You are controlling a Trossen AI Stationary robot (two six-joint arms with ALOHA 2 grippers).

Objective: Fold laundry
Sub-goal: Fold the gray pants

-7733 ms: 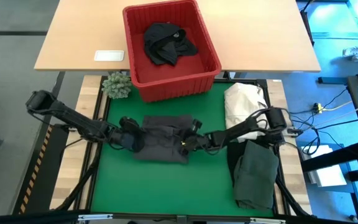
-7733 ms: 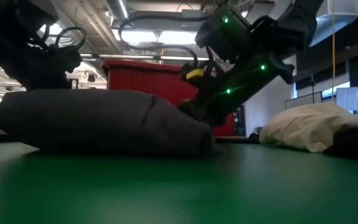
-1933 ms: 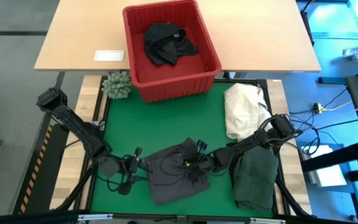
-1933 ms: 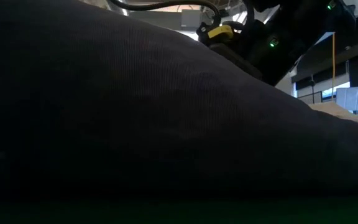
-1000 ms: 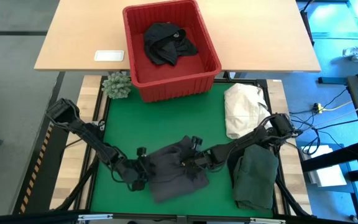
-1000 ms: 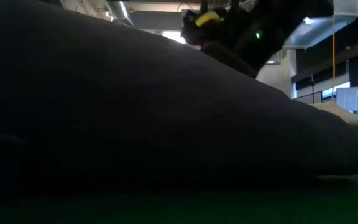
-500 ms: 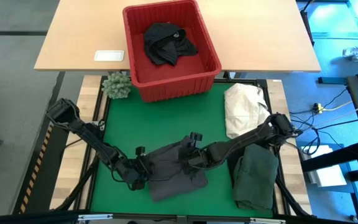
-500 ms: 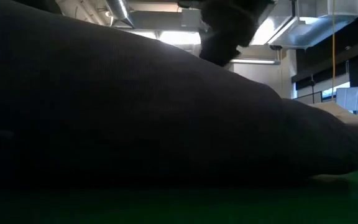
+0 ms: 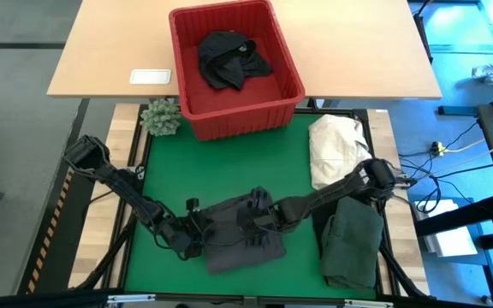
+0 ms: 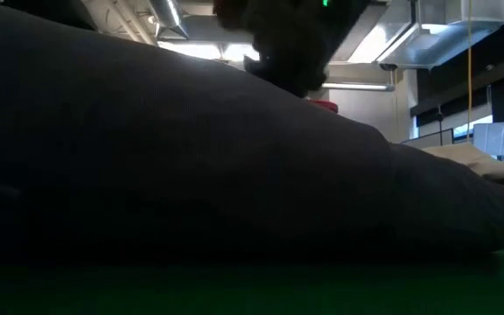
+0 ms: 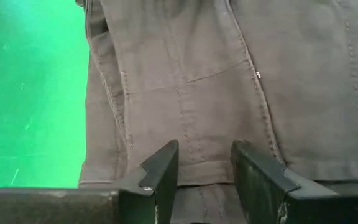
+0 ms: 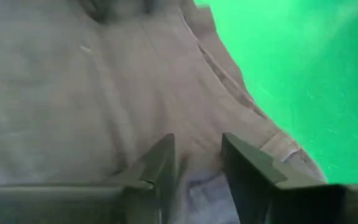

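Dark grey garment (image 9: 242, 235) lying flat on the green table (image 9: 298, 162), near its front edge. Left claw (image 9: 197, 233) low at the garment's left edge, fingers (image 11: 160, 168) parted over the hem. Right claw (image 9: 252, 224) above the garment's middle, fingers (image 12: 157, 163) apart, nothing held.

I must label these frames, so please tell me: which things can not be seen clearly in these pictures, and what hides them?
- Low view: the dark grey garment fills nearly the whole picture, hiding most of the mat and of the grippers.
- High view: whether the left gripper or the right gripper pinches cloth is too small to tell.
- Right wrist view: the garment is blurred, so its seams are unclear.
- High view: the black clothes in the red basket are bunched; their number is unclear.
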